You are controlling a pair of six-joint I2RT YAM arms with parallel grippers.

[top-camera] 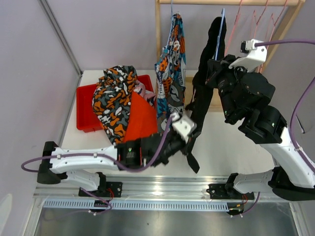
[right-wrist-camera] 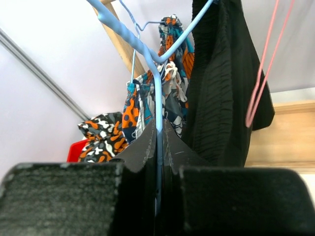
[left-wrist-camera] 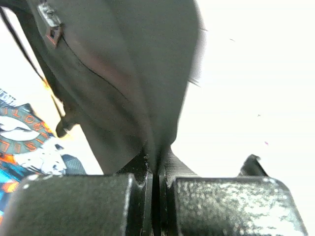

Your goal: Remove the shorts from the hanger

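Note:
The plain black shorts hang from a light blue hanger on the wooden rack. My left gripper is shut on their lower part, above the hem; in the left wrist view the black fabric runs down into the closed jaws of that gripper. My right gripper is shut on the blue hanger's wire, which passes between its closed jaws, with the black shorts beside it. A blue pair with orange-white print hangs to the left.
A red bin at the left holds orange-black-white blotched shorts and plain orange shorts. Empty pink hangers hang at the rack's right end. The wall stands close behind the rack.

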